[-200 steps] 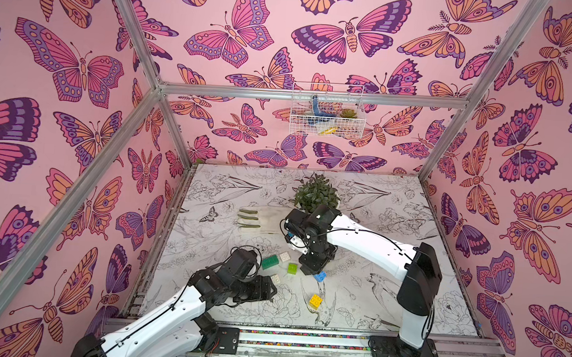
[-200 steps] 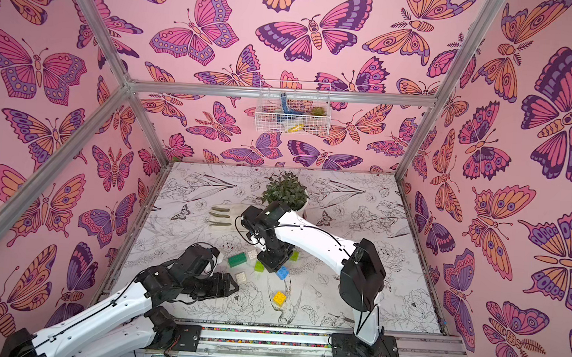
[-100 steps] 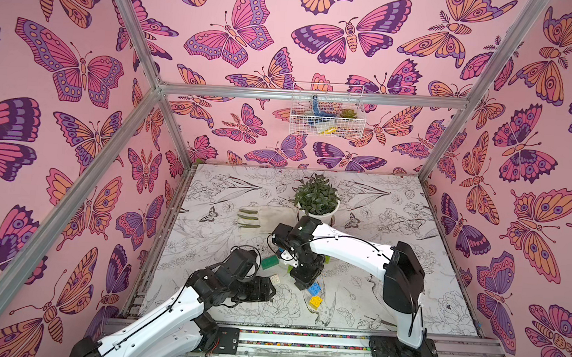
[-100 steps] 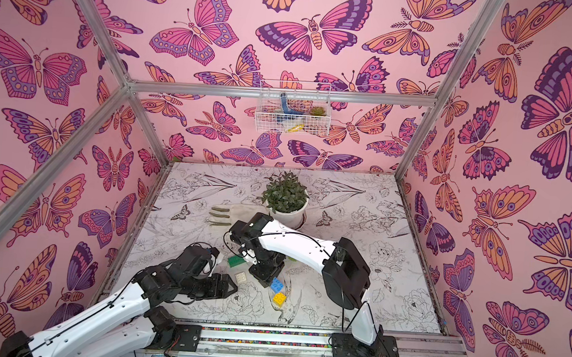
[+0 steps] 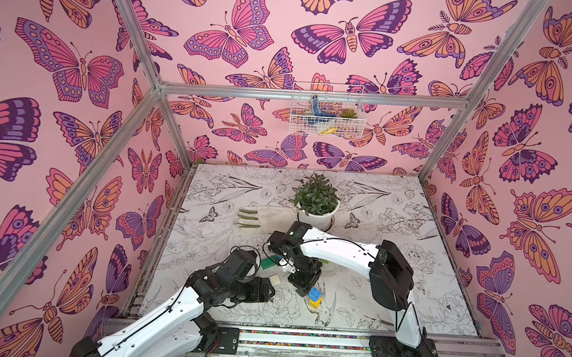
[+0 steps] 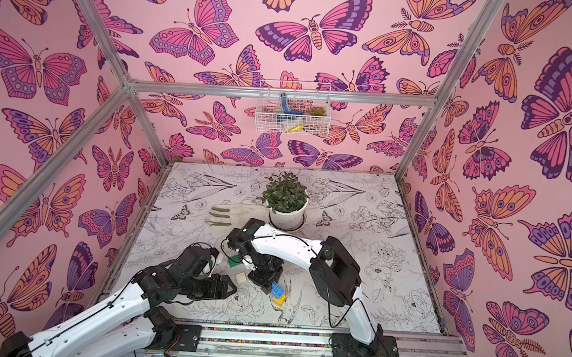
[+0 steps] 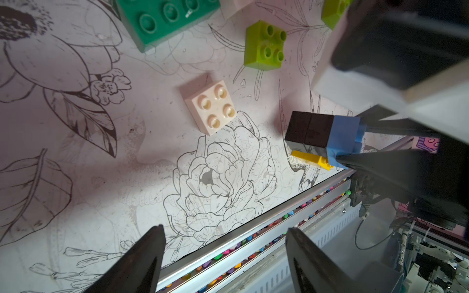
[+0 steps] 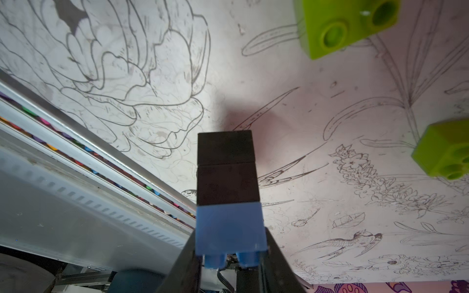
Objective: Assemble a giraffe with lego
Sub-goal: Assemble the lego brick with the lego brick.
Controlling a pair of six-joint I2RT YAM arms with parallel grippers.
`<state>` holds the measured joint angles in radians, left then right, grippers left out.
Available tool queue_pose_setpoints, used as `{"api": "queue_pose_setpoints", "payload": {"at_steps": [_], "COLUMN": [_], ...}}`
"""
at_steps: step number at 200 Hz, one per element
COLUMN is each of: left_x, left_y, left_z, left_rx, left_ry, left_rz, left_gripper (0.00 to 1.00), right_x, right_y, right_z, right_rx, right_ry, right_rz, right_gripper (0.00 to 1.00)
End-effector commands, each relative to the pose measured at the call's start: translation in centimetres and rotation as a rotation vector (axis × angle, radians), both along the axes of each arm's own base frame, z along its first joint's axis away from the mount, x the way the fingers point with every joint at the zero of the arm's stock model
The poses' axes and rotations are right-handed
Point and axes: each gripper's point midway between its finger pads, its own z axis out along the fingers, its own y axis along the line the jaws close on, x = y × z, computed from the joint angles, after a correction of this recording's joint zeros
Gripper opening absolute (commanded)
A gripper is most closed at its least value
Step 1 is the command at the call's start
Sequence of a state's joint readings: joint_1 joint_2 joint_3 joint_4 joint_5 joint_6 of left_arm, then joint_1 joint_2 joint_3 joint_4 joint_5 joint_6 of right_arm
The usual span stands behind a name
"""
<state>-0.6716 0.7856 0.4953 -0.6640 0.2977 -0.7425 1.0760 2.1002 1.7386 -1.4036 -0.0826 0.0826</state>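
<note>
Right end effector [image 5: 309, 290] near yellow brick

My left arm [image 5: 164, 319] and right arm [image 5: 338, 250] use white link shells joined by black joint housings [image 5: 391, 279]. A thin black cable [image 5: 335, 240] runs along each white link. Each black base plate [image 5: 400, 349] shows small screw heads. My left gripper [image 7: 224, 227] carries two matte black fingers [image 7: 142, 261] tapering to narrow tips.
</note>
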Motion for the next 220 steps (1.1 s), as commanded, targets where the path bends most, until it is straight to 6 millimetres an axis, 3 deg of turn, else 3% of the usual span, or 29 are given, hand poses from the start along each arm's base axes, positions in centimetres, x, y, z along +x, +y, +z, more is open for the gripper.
{"api": "queue_pose_setpoints", "payload": {"at_steps": [1,115,220], "left_x": [0.0,-0.1,0.0], "left_y": [0.4,0.4,0.5], "left_z": [0.0,0.0,0.2], "left_rx": [0.02,0.017,0.013], "left_ry": [-0.005,-0.009,-0.023], "left_rz": [-0.003,-0.008,-0.004], "left_gripper": [0.81,0.81,0.81], "right_x": [0.0,-0.9,-0.5], "right_y": [-0.3,0.2,0.2], "right_z": [0.3,0.4,-0.4], "right_rx": [-0.036,-0.057,-0.079], "right_ry": [-0.009,0.005,-0.017], "right_rz": [-0.008,0.016,0.016], "right_gripper": [0.22,0.23,0.26]}}
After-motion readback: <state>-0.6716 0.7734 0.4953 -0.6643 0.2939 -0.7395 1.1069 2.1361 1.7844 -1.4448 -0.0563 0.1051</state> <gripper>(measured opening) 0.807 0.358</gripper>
